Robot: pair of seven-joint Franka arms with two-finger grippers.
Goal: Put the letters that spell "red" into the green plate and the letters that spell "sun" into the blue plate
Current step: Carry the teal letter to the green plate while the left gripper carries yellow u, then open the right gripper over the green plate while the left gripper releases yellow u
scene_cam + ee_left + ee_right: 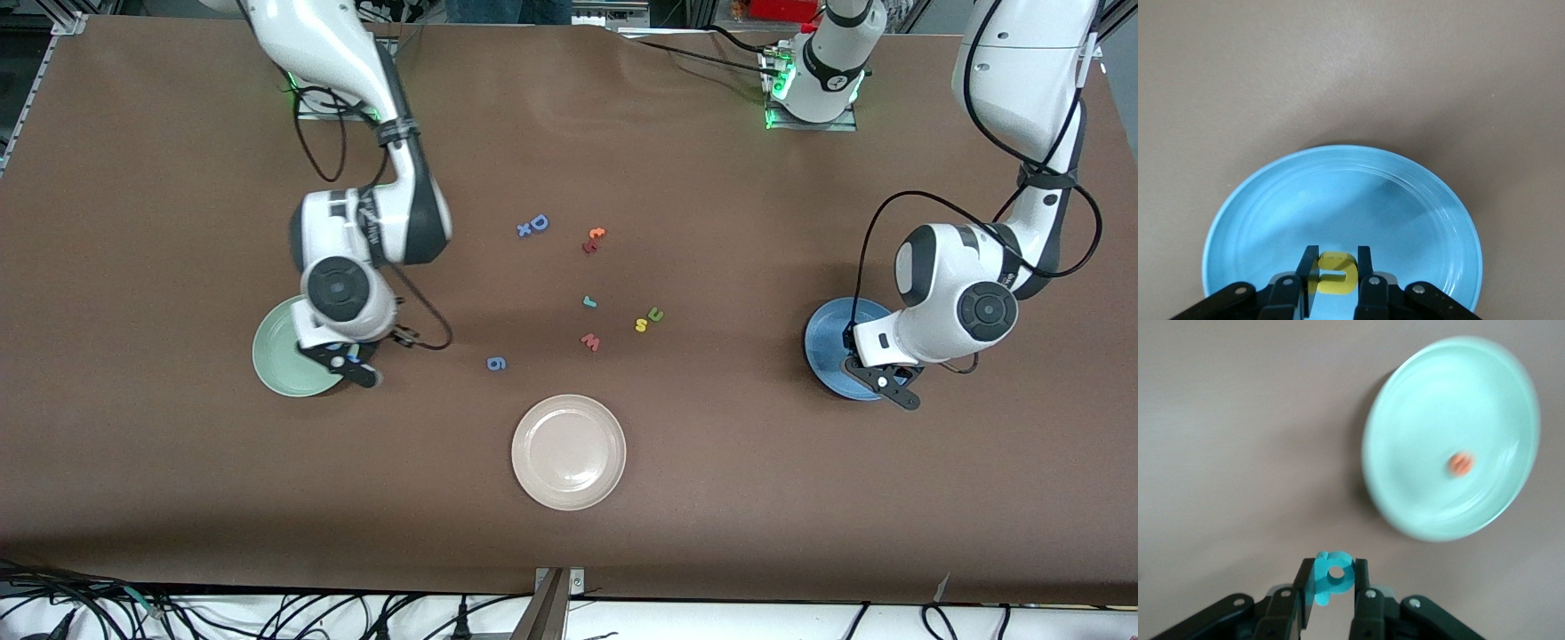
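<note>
While the right arm's wrist hides part of the green plate (277, 351) near the table's right-arm end, the right gripper (1331, 587) hangs beside it, jaws clamped on the teal "d" (1331, 577). One orange "e" (1461, 463) lies in that plate. Over the blue plate (1338, 200), the left gripper (1336, 277) pinches the yellow "n" (1335, 273), partly masked by its jaws. Mid-table, the teal "r" (589, 302), yellow "s" (640, 325) and green "u" (655, 314) wait on brown felt. Cables run along the table's near edge.
</note>
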